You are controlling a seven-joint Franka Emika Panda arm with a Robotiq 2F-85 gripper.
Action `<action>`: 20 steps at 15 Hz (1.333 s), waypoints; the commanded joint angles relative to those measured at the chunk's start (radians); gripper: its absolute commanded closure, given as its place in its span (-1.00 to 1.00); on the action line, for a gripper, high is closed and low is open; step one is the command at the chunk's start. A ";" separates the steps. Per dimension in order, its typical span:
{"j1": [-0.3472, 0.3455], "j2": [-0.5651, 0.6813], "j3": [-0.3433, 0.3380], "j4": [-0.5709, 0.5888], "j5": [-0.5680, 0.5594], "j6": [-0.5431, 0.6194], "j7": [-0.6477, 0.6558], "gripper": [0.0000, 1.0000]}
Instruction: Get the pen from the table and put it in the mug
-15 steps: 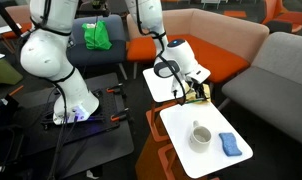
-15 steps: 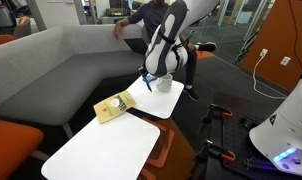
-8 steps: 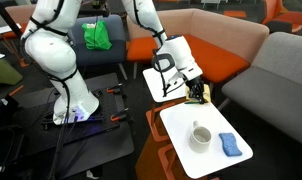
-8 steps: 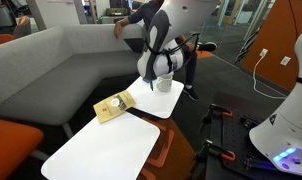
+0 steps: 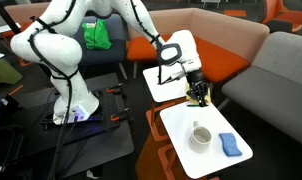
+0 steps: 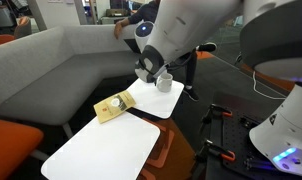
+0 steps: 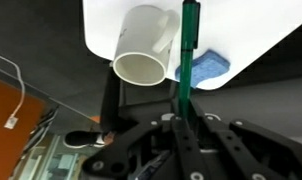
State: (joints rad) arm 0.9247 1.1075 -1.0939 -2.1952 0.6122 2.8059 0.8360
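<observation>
In the wrist view my gripper [image 7: 181,122] is shut on the pen [image 7: 186,55], a thin dark green stick standing up between the fingers. Its tip points just right of the white mug [image 7: 141,55], which stands on the white table [image 7: 246,30]. In the first exterior view the gripper [image 5: 196,95] [image 6: 145,72] hangs at the end of the table [image 5: 181,150] [image 6: 151,104] by the tan packet, short of the mug [image 5: 200,135] [image 6: 164,83]. The pen is small but can be made out in the first exterior view; I can't make it out in the second.
A blue sponge [image 5: 230,144] [image 7: 206,68] lies beside the mug. A smaller white tabletop [image 5: 159,84] [image 6: 96,152] adjoins the table, with a tan packet [image 6: 113,107] at its edge. Sofas [image 5: 281,60] surround both tables.
The gripper has tilted and moved a little, still holding the pen.
</observation>
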 commanded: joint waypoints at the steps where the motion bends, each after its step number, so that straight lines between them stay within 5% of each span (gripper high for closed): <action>1: 0.017 0.118 -0.072 0.071 -0.169 -0.189 0.236 0.94; 10: -0.110 0.100 -0.059 0.218 -0.420 -0.342 0.412 0.94; 16: -0.290 0.074 -0.016 0.309 -0.496 -0.327 0.374 0.94; 20: -0.443 0.064 0.073 0.412 -0.542 -0.335 0.328 0.94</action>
State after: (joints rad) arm 0.5754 1.2142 -1.0865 -1.8591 0.1216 2.5108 1.1980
